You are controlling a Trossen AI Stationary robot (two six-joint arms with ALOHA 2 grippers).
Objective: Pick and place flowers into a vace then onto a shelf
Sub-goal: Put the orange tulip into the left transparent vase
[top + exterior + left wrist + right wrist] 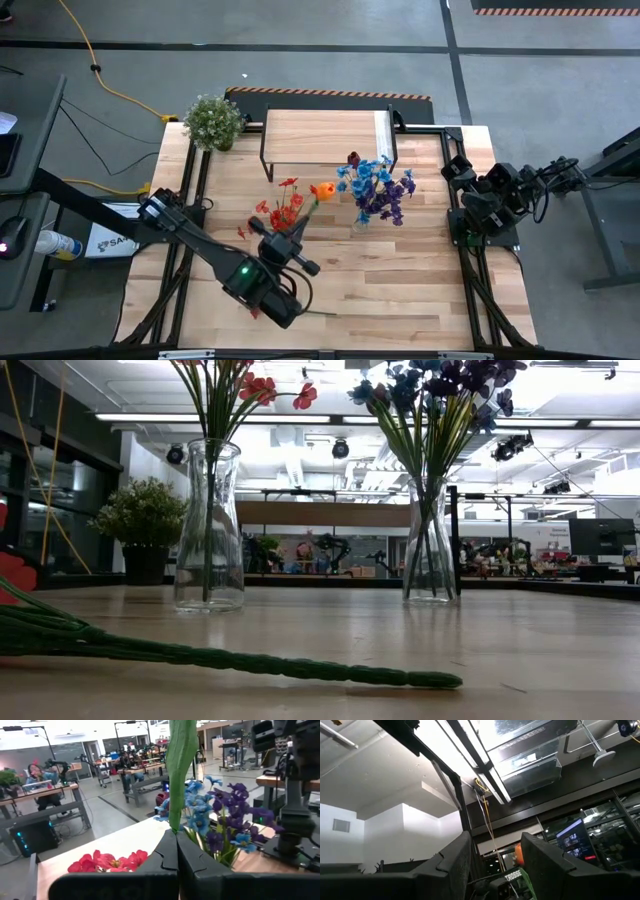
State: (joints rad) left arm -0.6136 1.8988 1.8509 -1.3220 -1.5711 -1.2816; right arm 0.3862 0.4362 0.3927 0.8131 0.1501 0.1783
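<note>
From my station I saw the left gripper (176, 851) pressed together on the thick green stem of an artificial flower (180, 770), which rose straight up from between its dark fingers in the left wrist view. From overhead that gripper (283, 243) sat over the middle-front of the light wooden table (400, 290), just beside the red bunch of flowers (284, 205) and the orange tulip (323, 190).

In the low view the red bunch (268, 388) stood in a clear glass vase (209, 525) and the blue and purple spray (440, 385) in a second clear glass vase (431, 540), both upright. Another long ribbed green stem (260, 660) lay flat on the tabletop in front of them, its long axis running across the table.

The low shelf with the light wood plank top and thin black legs (325, 135) stood behind both vases, at the far side from the left gripper. A bushy green-white potted plant (213, 121) stood near the shelf's left end.

I judged the held stem pointed upward, with the red vase's mouth nearest, so the left arm was clearly the one placed to drop it in.

The right gripper (492, 865) was parked at the table's right edge with its fingers spread apart, holding nothing, aimed up at the ceiling.
</note>
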